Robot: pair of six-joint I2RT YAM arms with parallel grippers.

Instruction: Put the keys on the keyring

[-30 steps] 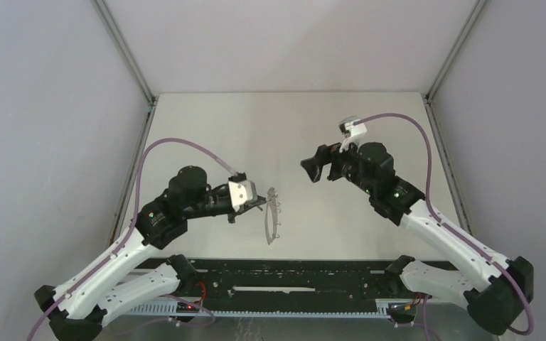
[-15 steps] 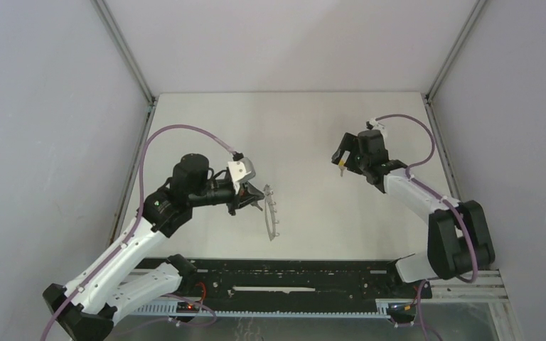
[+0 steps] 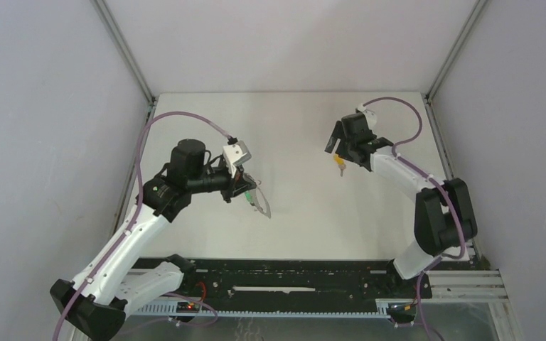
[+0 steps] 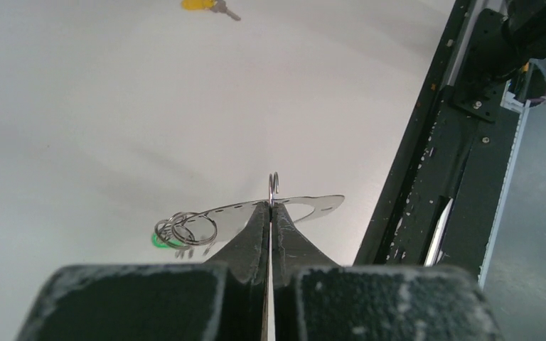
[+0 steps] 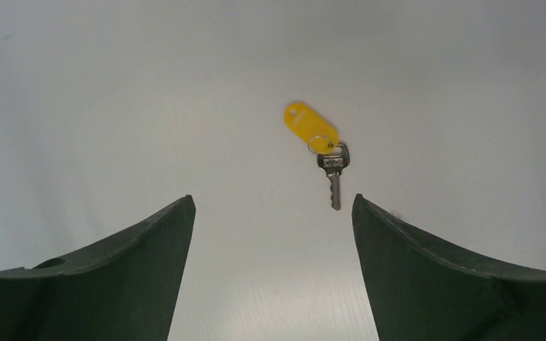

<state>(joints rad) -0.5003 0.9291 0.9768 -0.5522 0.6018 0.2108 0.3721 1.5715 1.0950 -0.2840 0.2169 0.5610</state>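
Across the pale desk (image 3: 298, 128) both arms have shifted since a second ago. The right arm (image 3: 405, 170) has come down toward the desk at the upper right of the overhead frame and tipped its wrist downward. The left arm (image 3: 149, 213) has pulled the keyring a little up and to the left.

The left fingers (image 4: 270, 213) are clenched on the rim of the keyring (image 4: 306, 206), a flat grey plate held edge-on above the desk, left of centre in the overhead view. Small wire rings (image 4: 185, 229) hang at its far end. A green key (image 4: 160, 241) head shows just under them, and it looks already attached, though the link itself is too small to confirm.

The right fingers (image 3: 335, 152) are spread wide and grasp nothing. The yellow key (image 5: 323, 145) lies flat on the desk, near the upper middle of the right wrist frame, beyond the tips and nearer the right-hand one.

The step in hand seems to be fetching the second key. Next the right fingers probably need to go forward and down to straddle the key, then pinch its thin body off the flat surface.
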